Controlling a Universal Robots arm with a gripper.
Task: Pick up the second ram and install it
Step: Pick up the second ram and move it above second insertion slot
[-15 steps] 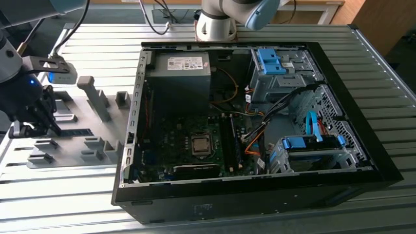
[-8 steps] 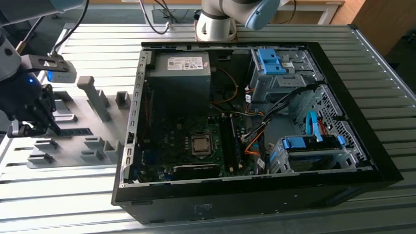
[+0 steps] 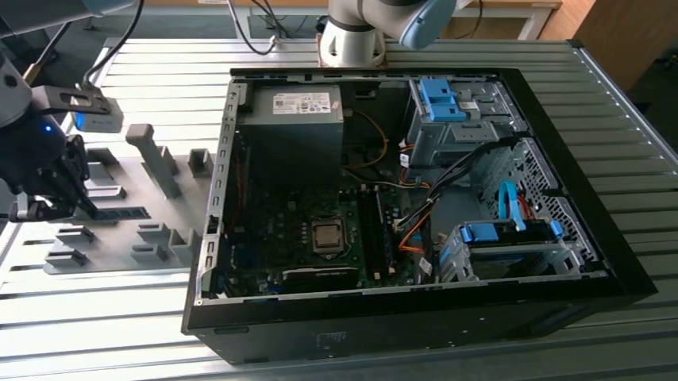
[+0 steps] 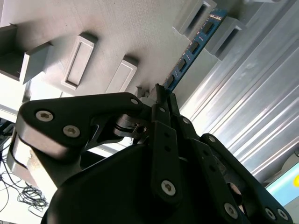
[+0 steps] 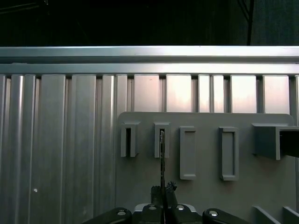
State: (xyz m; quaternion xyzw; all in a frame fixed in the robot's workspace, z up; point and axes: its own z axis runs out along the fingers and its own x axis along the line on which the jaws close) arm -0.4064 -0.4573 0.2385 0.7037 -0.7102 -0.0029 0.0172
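The second ram (image 4: 194,46) is a thin blue board with black chips. Its far end is free in the air above the grey fixture plate (image 4: 126,28). My gripper (image 4: 161,95) is shut on its near end. In the first wrist view the ram (image 5: 162,156) shows edge-on, running from my gripper (image 5: 163,190) up in front of one slot. In the exterior view my gripper (image 3: 81,208) is low over the fixture plate (image 3: 117,238) at the exterior view's left, with the ram (image 3: 122,212) held out above the plate beside it.
The open computer case (image 3: 225,159) lies in the middle of the ribbed metal table (image 3: 593,111). Its memory slots (image 3: 371,230) run beside the processor socket (image 3: 326,236). Orange and black cables (image 3: 418,222), blue drive brackets (image 3: 498,232) and the arm's base (image 3: 355,40) stand around them. Grey blocks (image 3: 154,159) rise from the plate.
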